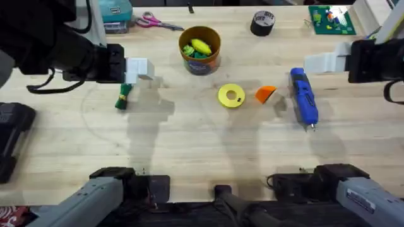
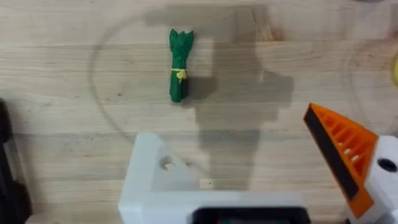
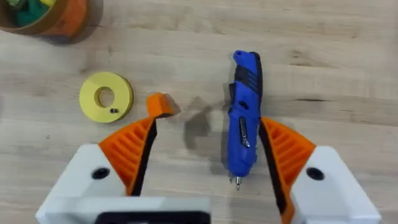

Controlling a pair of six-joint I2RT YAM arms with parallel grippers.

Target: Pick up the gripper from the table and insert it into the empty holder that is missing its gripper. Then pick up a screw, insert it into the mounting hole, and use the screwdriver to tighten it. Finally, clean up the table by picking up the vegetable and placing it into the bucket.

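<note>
My right jaws [image 3: 196, 165] hang spread wide over the bench [image 1: 189, 151] with nothing between them: both orange ribbed pads [image 3: 130, 152] are in place. The blue screwdriver [image 3: 244, 118] lies flat just inside one pad, its thin bit toward my wrist. The loose orange wedge [image 3: 160, 104] rests on the wood by the tip of the other pad, touching neither. Next to it sits a yellow disc [image 3: 106, 96] with a small dark screw [image 3: 112, 111] on its face.

My left jaws [image 2: 249, 168] are also open and empty. One side carries its orange pad [image 2: 339, 155]; the other is the bare white holder [image 2: 155, 177], its mounting hole showing. Out ahead of them, well apart, the green vegetable [image 2: 179, 65] lies alone on the wood, a yellow band round its middle.

From overhead, the orange bucket [image 1: 200, 50] stands toward the far side of the bench near the middle, with yellow and green toy pieces already inside. Farther back are a black tape roll [image 1: 262, 23] and scissors [image 1: 158, 23].
</note>
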